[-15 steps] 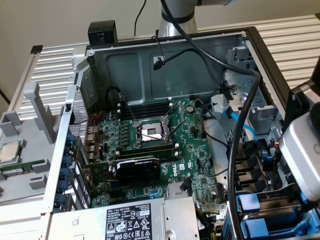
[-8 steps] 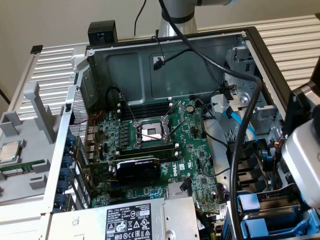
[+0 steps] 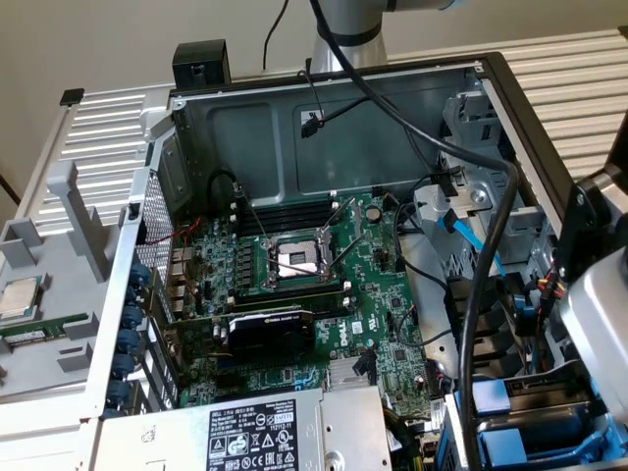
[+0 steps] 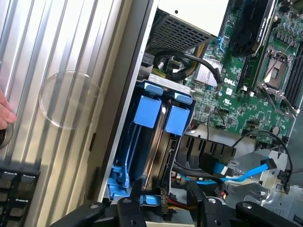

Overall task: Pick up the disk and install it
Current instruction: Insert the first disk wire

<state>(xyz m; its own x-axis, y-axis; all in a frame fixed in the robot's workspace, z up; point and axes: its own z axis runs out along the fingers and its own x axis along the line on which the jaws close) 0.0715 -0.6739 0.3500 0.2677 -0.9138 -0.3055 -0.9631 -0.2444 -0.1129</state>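
A ribbed, pale metal desk carries the open computer case, a grey plastic fixture at the exterior view's left, and a black keyboard.

Soft, even light brightens the ribbed panel, while the case interior lies shadowed.

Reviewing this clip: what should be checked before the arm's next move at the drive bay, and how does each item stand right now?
1. Pincer open above the drive bay: ok.
2. Disk in its blue carrier stands in the bay: ok.
3. Disk fully seated: cannot tell.
4. Blue cable clear of the pincer: ok.
5. Person's hand outside the case, away from the bay: ok.
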